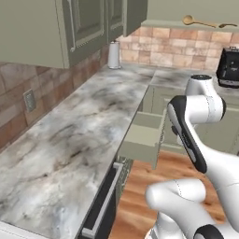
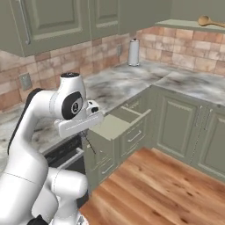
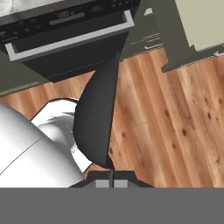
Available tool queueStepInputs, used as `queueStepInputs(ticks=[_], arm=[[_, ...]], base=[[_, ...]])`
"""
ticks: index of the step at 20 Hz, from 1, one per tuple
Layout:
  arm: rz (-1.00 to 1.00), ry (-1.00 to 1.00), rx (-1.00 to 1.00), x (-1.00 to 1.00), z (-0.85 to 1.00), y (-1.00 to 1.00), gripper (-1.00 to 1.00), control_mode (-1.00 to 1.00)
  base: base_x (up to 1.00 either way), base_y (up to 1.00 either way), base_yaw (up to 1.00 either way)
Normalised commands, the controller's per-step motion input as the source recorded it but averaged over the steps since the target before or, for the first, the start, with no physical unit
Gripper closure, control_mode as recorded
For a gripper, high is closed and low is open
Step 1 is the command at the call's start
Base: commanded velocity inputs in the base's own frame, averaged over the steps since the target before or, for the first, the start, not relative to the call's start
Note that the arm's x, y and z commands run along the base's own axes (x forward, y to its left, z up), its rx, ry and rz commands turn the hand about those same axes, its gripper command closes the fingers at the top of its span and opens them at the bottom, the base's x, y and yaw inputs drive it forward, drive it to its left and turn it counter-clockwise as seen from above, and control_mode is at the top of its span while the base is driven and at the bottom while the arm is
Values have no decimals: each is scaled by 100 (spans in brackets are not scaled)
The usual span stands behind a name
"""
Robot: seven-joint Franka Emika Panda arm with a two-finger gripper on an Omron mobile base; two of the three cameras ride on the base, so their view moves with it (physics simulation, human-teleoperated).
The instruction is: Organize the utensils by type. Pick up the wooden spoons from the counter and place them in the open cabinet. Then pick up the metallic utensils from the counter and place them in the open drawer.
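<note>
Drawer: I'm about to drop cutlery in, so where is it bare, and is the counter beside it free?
The drawer bottom looks bare from front to back. The counter beside it is bare up to the paper roll in the back corner. Crowded: the right end of the cabinet shelf, where two spoons lie.

The pincer grips a dark metal utensil whose thin stem is hidden between the fingertips; spoon or knife is unclear. Beyond it, the drawer is cut by the picture's edge, and the oven too.
</note>
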Motion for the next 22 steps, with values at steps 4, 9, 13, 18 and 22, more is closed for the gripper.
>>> queueStepInputs(ticks=[4, 9, 13, 18, 22], arm=[[0, 0, 0, 0, 0, 0, 100, 100], [0, 0, 0, 0, 0, 0, 100, 100], [0, 0, 0, 0, 0, 0, 100, 100], [0, 0, 0, 0, 0, 0, 100, 100], [0, 0, 0, 0, 0, 0, 100, 100]], base=[[56, 0, -12], [52, 1, -13], [54, 3, -14], [48, 7, -12], [25, 23, -8]])
